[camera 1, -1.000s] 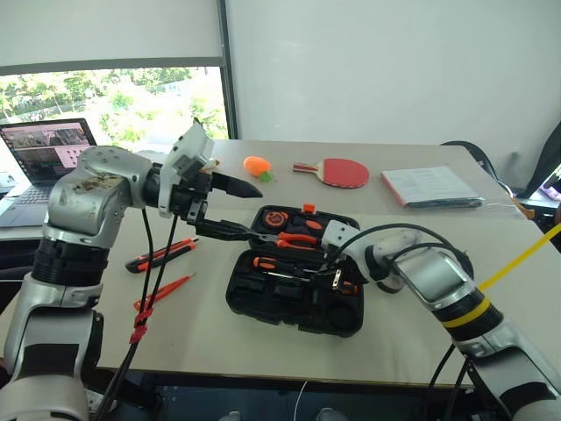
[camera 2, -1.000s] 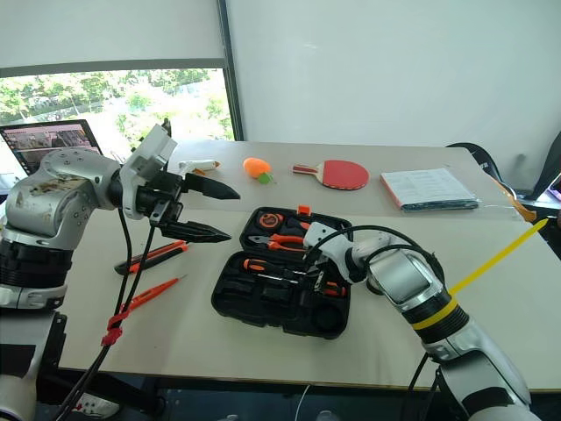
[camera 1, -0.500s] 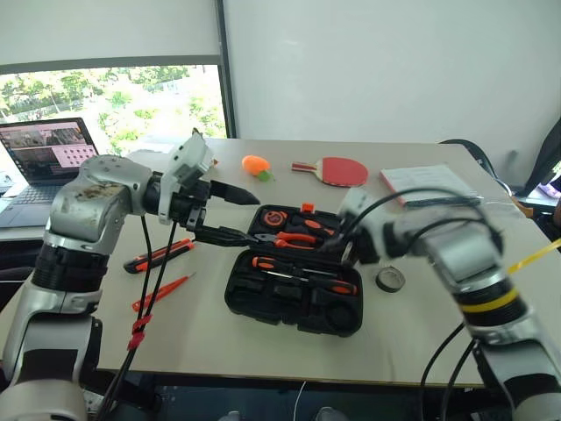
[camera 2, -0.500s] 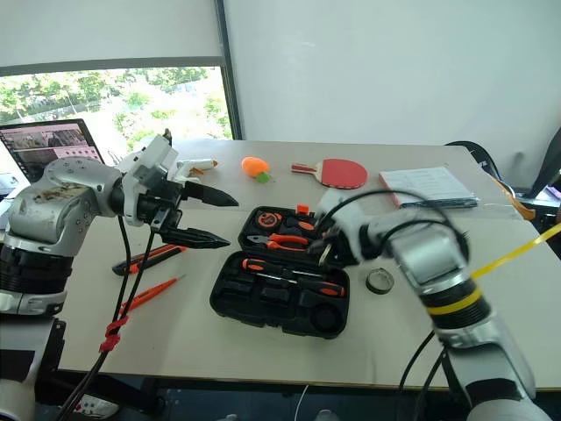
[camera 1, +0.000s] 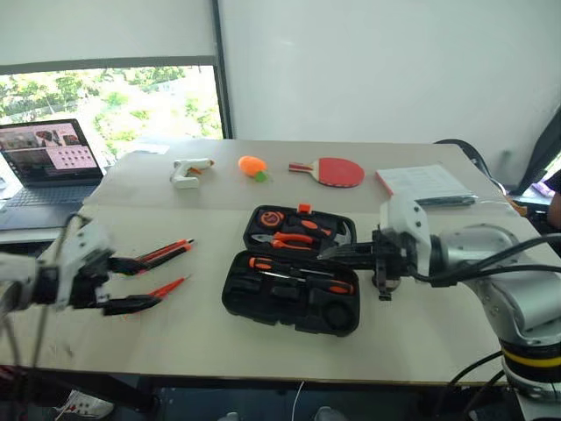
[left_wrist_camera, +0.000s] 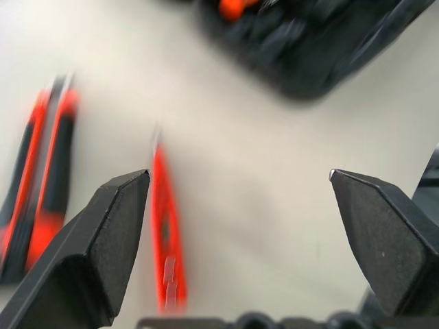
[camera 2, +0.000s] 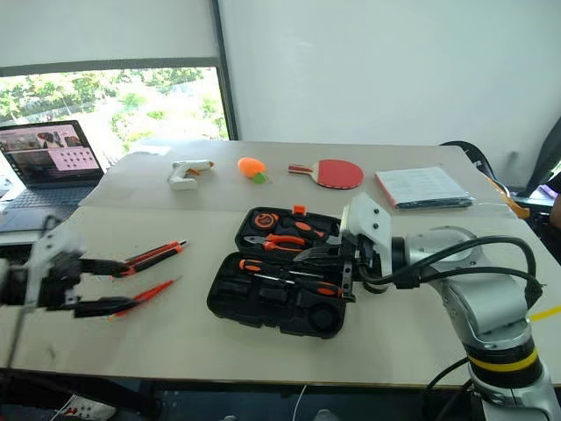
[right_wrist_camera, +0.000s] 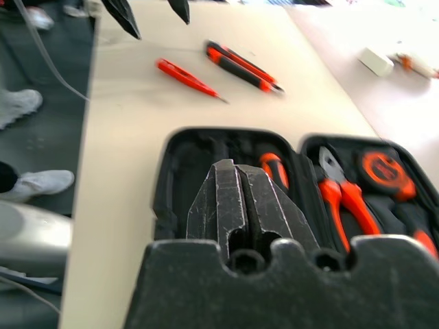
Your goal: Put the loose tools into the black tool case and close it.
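Black tool case (camera 1: pixel 294 281) lies open mid-surface; left pincer (camera 1: pixel 131 282), fingers wide apart, has dropped from above the case to the thin orange tester screwdriver (camera 1: pixel 165 287), right pincer (camera 2: pixel 326 256), near-closed and empty, has lifted clear.

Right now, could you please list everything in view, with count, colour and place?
Moulded-plastic tool case: one, black, open, table centre.
Pliers: one, orange-handled, in the case.
Screwdrivers: two, black-and-orange, in the case.
Utility knife: one, orange-black, left of the case.
Thin tester screwdriver: one, orange, beside the knife.
Glue gun: one, white, far side.
Table-tennis paddle: one, red, far side.
Laptop: one, open, far left.
Papers: one stack, far right.
Left gripper: open, near the tester.
Right gripper: shut, over the case.
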